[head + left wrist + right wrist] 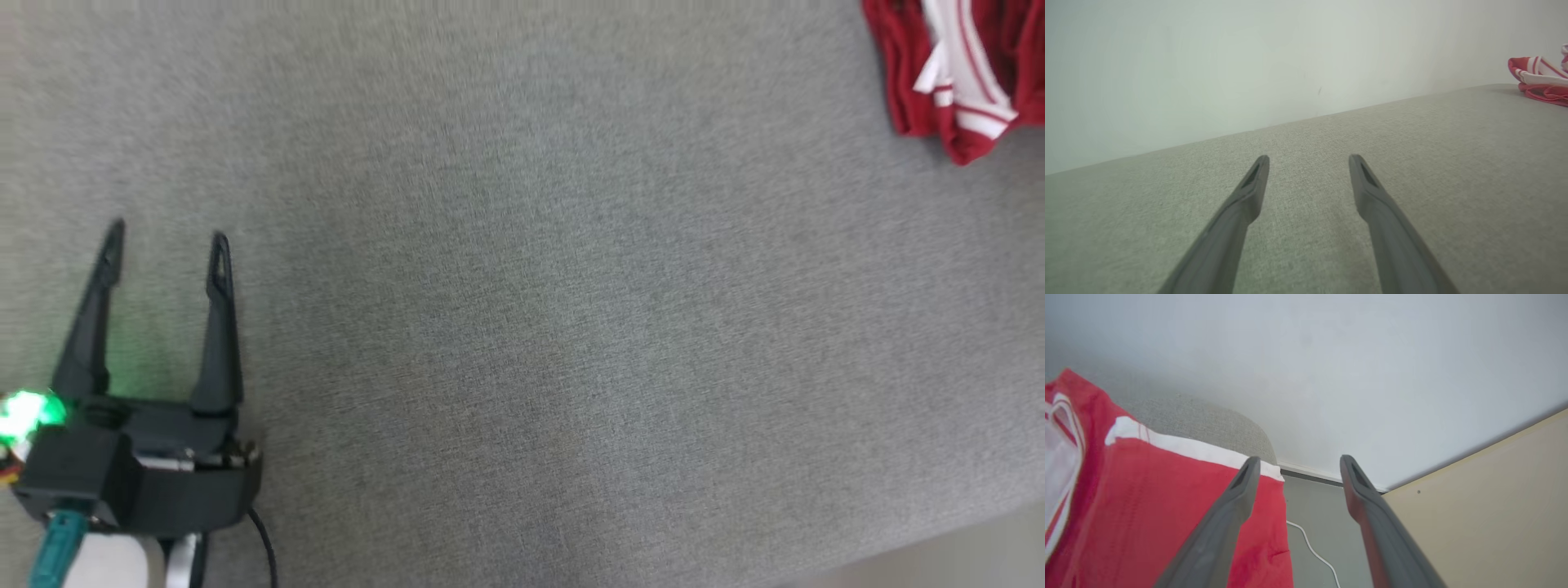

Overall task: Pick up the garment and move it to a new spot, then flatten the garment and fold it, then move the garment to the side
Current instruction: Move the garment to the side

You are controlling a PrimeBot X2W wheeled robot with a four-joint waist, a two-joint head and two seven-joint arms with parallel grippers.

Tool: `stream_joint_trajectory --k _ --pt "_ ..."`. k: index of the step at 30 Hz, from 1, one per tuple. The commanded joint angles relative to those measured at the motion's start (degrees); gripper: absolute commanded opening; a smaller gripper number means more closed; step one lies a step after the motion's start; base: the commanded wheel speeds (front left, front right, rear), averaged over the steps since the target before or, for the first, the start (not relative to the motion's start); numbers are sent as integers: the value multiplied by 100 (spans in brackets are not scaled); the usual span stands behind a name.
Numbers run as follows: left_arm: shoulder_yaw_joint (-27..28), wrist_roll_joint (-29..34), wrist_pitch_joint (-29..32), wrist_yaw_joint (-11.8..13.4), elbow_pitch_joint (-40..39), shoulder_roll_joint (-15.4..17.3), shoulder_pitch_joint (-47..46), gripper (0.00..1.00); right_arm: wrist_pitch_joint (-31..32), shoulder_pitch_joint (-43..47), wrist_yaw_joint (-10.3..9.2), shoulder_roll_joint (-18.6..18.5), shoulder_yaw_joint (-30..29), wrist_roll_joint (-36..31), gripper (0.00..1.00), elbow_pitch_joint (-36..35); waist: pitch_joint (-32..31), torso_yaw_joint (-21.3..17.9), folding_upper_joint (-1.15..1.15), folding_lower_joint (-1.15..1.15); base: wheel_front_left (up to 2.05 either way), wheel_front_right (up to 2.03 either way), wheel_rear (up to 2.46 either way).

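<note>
The grey fabric surface (pixel 522 327) lies open; the bunched red garment (pixel 955 73) occupies its far right corner.

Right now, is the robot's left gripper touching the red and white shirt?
Apart. The head view shows the left gripper low on the left and the shirt at the top right, with grey surface between them.

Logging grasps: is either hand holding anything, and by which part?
Nothing is held. The left hand is open over the grey surface; the right hand is open by the red garment, not gripping it.
</note>
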Motion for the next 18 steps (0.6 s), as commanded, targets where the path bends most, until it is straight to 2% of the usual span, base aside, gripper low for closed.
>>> stream_joint_trajectory --k 1,11,18 --pt "-9 -46 -35 31 75 -40 152 100 -79 34 -19 82 -21 72 100 -30 -484 101 0 0 0 0 0" --pt "94 -300 -164 194 503 -277 884 100 -506 682 -19 492 -73 261 100 -540 -1831 398 0 0 0 0 0" --pt "170 -492 -183 244 771 -423 1440 100 -572 1859 -18 725 -523 267 100 -1228 -2656 706 0 0 0 0 0"
